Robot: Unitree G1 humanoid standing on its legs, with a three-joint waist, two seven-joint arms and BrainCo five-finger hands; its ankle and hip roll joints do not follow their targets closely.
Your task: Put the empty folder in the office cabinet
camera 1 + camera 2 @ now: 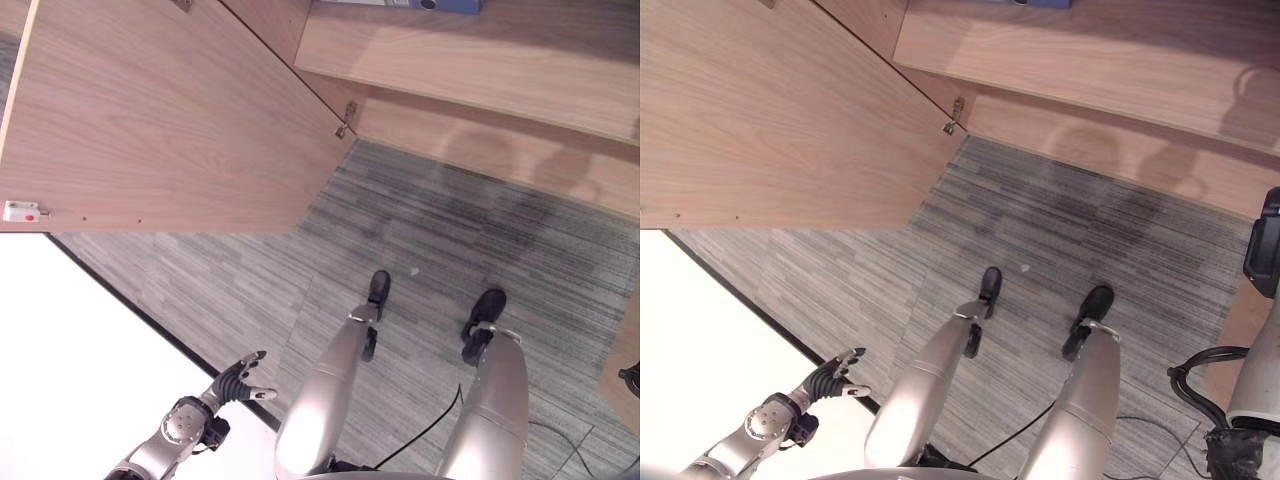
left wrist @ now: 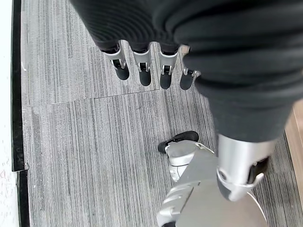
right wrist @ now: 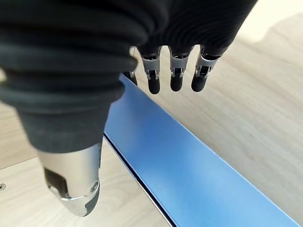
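Grey striped carpet (image 1: pixel 420 250) covers the floor in front of a light wood office cabinet (image 1: pixel 480 60), whose door (image 1: pixel 160 120) stands swung open toward the robot's left, a hinge (image 1: pixel 345 120) showing at its inner edge. A white surface (image 1: pixel 70 370) with a dark border occupies the left side of the floor.

The blue folder (image 3: pixel 189 165) lies flat on the wooden cabinet shelf (image 3: pixel 265 104); its front edge also appears at the top of the left eye view (image 1: pixel 420 5). The right hand (image 3: pixel 175 71) hovers directly above the folder's near end, fingers straight and relaxed, tips pointing down just beyond the folder's edge, gripping nothing. Contact with the folder cannot be confirmed.

The left hand (image 1: pixel 240 380) hangs low beside the white surface, above the carpet, fingers spread loosely and empty.
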